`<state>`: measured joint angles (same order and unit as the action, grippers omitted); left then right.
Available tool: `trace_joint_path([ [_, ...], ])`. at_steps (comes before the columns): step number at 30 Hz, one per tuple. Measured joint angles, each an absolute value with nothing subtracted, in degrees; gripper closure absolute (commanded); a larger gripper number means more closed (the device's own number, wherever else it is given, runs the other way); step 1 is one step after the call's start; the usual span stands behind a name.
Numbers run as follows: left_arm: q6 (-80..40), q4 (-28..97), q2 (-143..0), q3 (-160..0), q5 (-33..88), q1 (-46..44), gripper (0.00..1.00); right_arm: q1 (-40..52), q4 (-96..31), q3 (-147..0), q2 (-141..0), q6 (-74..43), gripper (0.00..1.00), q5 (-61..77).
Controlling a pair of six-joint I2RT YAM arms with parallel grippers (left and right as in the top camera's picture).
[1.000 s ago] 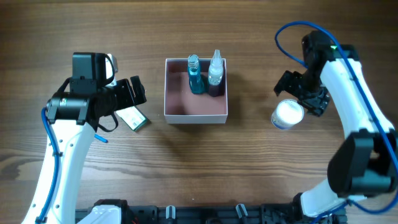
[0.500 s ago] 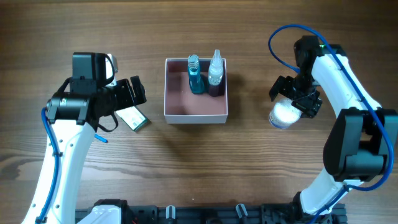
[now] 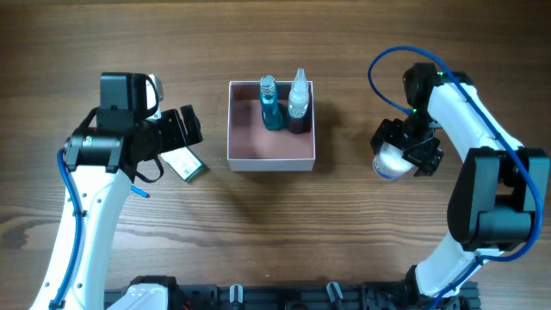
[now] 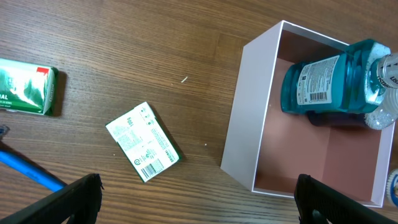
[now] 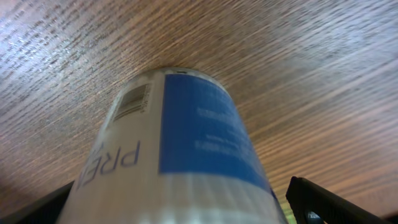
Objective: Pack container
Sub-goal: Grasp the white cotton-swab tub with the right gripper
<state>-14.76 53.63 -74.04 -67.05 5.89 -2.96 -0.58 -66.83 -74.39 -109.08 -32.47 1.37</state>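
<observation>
Partly packed, judging by what lies where. Already inside the container [image 3: 258,145]: a blue bottle [image 3: 271,108] and a clear bottle [image 3: 298,102] with a white cap, side by side along one wall, the clear one on the side nearer the right pincer [image 3: 398,155]. Most of the pink floor bare, so plenty of room left.

Not yet in: a white-lidded jar [image 3: 387,160], a white packet [image 3: 184,164] and a green packet [image 4: 28,90] (this last seen only from the left wrist).

Right pincer down over the jar, jaws on either side of it and close to its wall. Not yet clamped on it. Left pincer [image 3: 196,129] spread wide and holding nothing, with the white packet just beside it on the bench [image 3: 275,232] and the green one farther out, away from the container.

Container between the two pincers, nearer the left one and well apart from the right. Flat on the bench, open face up. Square, so no real long axis, its walls squared to the bench's grain. Probably the jar next, if the grasp takes.
</observation>
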Motion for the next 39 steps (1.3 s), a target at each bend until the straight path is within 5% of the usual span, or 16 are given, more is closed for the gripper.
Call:
trace_joint_path([
  [14, -14.8, 53.6, -74.0, -67.0, 5.9, -3.0, 0.00, 0.5, -62.0, -73.7, -109.1, -29.7, 0.15, 2.4],
  [27, -14.8, 53.6, -74.0, -67.0, 5.9, -3.0, 0.00, 0.6, -62.0, -73.7, -109.1, -29.3, 0.53, 2.6],
  [32, -14.8, 53.6, -74.0, -67.0, 5.9, -3.0, 0.00, 0.6, -62.0, -73.7, -109.1, -29.3, 0.96, 2.6],
  [39, -14.8, 53.6, -74.0, -67.0, 5.9, -3.0, 0.00, 0.6, -62.3, -74.8, -109.1, -28.2, 0.96, 2.6],
])
